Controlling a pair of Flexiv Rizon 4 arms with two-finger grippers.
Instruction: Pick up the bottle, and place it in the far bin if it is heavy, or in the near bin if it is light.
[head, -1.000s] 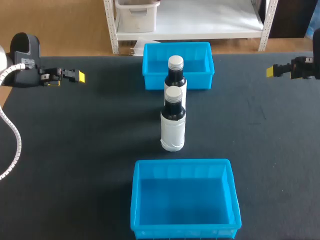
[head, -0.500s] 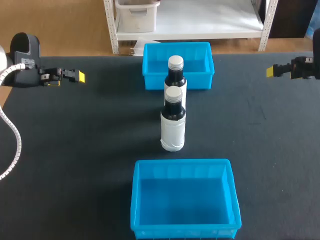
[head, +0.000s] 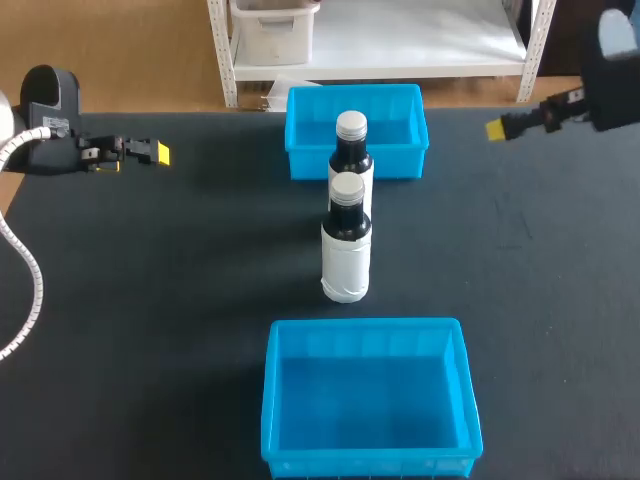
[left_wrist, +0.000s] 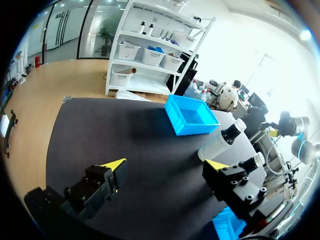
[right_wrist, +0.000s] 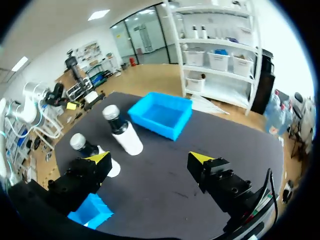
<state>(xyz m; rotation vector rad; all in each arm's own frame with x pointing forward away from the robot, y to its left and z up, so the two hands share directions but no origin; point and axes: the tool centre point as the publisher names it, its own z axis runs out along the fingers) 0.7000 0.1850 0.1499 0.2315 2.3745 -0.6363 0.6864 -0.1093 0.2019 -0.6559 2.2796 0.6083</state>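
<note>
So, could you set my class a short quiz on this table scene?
1. How many bottles stand on the table? A one, B two, C three.
2. True or false: a bottle lies in the near bin.
3. Fill in: the left gripper and the right gripper are both ____.
Key: 1 B; 2 false; 3 open.

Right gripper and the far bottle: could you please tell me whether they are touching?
Apart. In the head view, bare table separates the right gripper from the far bottle.
</note>
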